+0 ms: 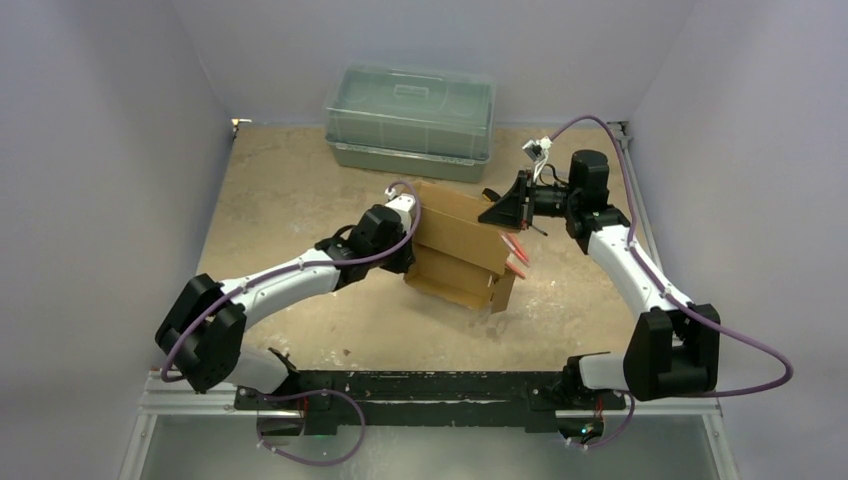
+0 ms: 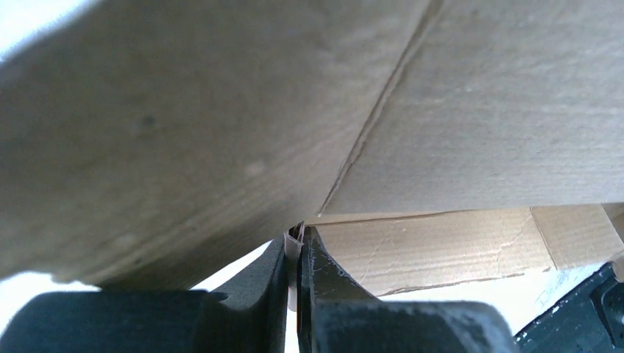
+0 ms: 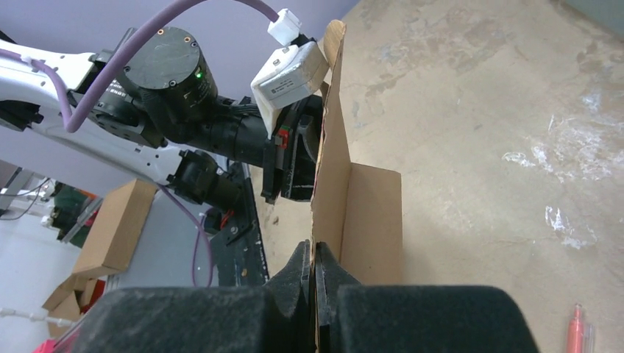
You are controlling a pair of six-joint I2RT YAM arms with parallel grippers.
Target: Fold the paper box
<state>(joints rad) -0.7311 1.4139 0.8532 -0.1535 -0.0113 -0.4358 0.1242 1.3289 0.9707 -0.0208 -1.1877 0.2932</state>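
Two arms meet at the middle of the table (image 1: 290,190), one on each side of the paper box (image 1: 460,245).

Box: brown cardboard, partly folded, with creased panels standing at angles to each other. It sits between the two grippers, in front of the lidded plastic container (image 1: 410,120) and apart from it. Whether its lowest flap touches the table cannot be told.

Left gripper (image 2: 296,239): fingers pressed together on a thin edge of the box, at the box's left side. A large panel with a diagonal crease fills the left wrist view above the fingers.

Right gripper (image 3: 314,254): fingers pinched on the edge of an upright panel, at the box's far right corner. In the right wrist view the panel rises straight from between the fingers, with a second panel folded out to its right.

Other items: a pink pen (image 3: 576,327) lies on the table near the box, on its right side.
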